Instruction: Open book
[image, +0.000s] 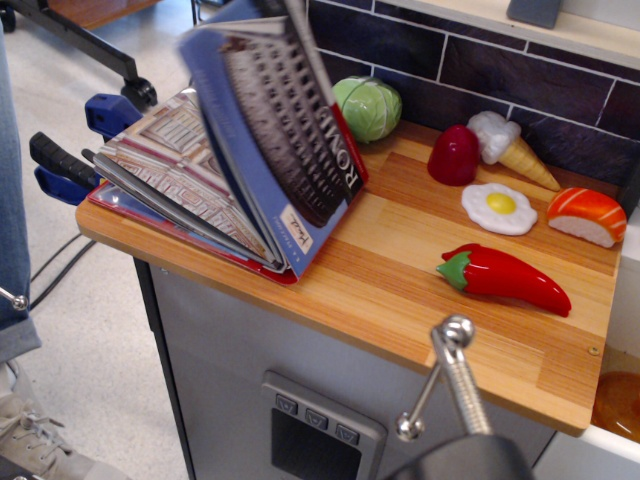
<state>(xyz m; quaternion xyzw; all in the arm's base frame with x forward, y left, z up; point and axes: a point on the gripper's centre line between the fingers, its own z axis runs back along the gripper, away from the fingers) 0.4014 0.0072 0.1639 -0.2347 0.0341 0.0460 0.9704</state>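
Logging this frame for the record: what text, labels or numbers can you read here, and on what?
"ROM": large white letters on the raised cover of the book; the rest of the word runs out of sight at the cover's edge.
Small white sticker near the cover's lower corner: handwriting, too blurred to read.
Exposed inside page: illustration only, no legible text.
Nothing else carries readable text.

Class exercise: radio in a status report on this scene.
Gripper not in view. Large blue-covered Rome book half open, cover raised steeply, illustrated pages showing. Green toy cabbage close behind cover.
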